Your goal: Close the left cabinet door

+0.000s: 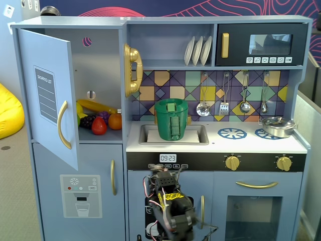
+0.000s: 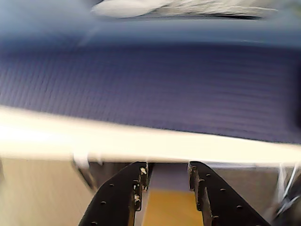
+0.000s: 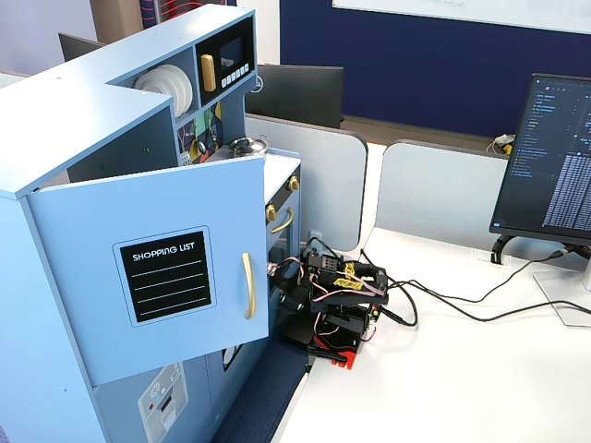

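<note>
The left cabinet door [image 1: 47,95] is light blue with a black "SHOPPING LIST" panel [image 3: 166,276] and a curved gold handle [image 1: 61,125]. It stands swung wide open; it also shows in another fixed view [image 3: 175,268]. My arm [image 1: 171,211] sits folded low in front of the kitchen's base, well below and to the right of the door. My gripper [image 2: 168,172] is open and empty, its black fingers [image 2: 134,183] apart. It points toward the kitchen's lower front [image 3: 292,300]. The wrist view is blurred.
Toy fruit [image 1: 99,120] lies inside the open cabinet. A green basket [image 1: 172,119] stands in the sink and a pot [image 1: 277,125] on the stove. The ice-dispenser door [image 1: 80,196] is below the cabinet. A monitor [image 3: 554,157] and cables [image 3: 462,305] are on the white desk.
</note>
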### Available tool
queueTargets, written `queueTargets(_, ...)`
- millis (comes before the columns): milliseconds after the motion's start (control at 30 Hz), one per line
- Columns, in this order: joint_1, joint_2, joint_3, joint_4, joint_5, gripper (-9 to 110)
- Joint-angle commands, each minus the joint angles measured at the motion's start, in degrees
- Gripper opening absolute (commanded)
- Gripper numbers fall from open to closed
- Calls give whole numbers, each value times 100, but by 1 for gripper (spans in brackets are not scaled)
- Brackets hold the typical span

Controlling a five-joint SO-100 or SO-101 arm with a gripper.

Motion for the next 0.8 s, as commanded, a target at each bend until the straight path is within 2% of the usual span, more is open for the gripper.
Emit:
queueTargets(0, -2303, -835, -1037, -1740, -97, 0)
queueTargets(67, -3217, -1222, -1547, -2303, -220, 0)
queueTargets(233, -5273, -1608, -2232, -3621, -1687, 0)
queueTargets(367, -6328, -1811, -2637, -3973, -2443, 0)
queueTargets(567, -7207, -1951, -2812, -4210, -3252, 0)
queueTargets(767, -7304, -2786, -3428, -4693, -3560, 0)
